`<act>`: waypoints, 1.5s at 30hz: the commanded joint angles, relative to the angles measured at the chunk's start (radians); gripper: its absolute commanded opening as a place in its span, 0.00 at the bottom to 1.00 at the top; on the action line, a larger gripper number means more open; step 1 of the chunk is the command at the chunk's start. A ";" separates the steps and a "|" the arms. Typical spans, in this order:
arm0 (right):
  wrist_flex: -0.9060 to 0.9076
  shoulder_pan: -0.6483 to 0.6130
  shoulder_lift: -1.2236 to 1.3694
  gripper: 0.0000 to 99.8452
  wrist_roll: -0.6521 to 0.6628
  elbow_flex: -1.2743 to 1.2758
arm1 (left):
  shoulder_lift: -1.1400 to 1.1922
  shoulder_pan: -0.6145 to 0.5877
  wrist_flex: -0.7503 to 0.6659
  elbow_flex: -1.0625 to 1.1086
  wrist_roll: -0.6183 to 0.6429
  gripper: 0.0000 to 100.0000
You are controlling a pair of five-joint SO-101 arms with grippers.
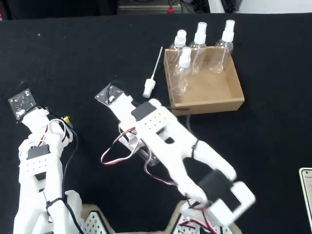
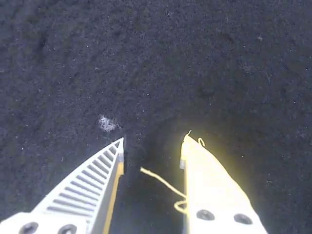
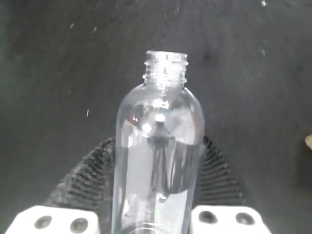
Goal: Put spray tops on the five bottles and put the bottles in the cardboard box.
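While four capped bottles (image 1: 197, 53) stand in cardboard box (image 1: 207, 105), right gripper (image 3: 160, 141) clamps fifth bottle (image 3: 161, 97), neck bare. Spray top (image 1: 149, 87) lies on cloth (image 1: 73, 58) beside box. Left gripper (image 2: 154, 141) parted, empty. Next probably: right opens, lets go of bottle.
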 commanded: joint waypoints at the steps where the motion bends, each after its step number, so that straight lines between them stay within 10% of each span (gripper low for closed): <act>1: 0.061 0.009 -0.166 0.11 0.026 -0.031 | -0.012 -0.007 -0.025 -0.047 0.011 0.19; 14: -0.236 0.005 -0.113 0.10 0.037 0.156 | -0.009 -0.013 -0.025 -0.045 0.011 0.19; 26: -0.064 0.009 0.196 0.11 0.035 -0.093 | -0.012 -0.013 -0.026 -0.039 0.011 0.19; 33: 0.051 0.005 0.255 0.31 0.031 -0.173 | -0.012 -0.013 -0.026 -0.041 0.011 0.19; 45: 0.028 0.008 0.262 0.28 0.035 -0.171 | -0.012 -0.015 -0.026 -0.042 0.011 0.19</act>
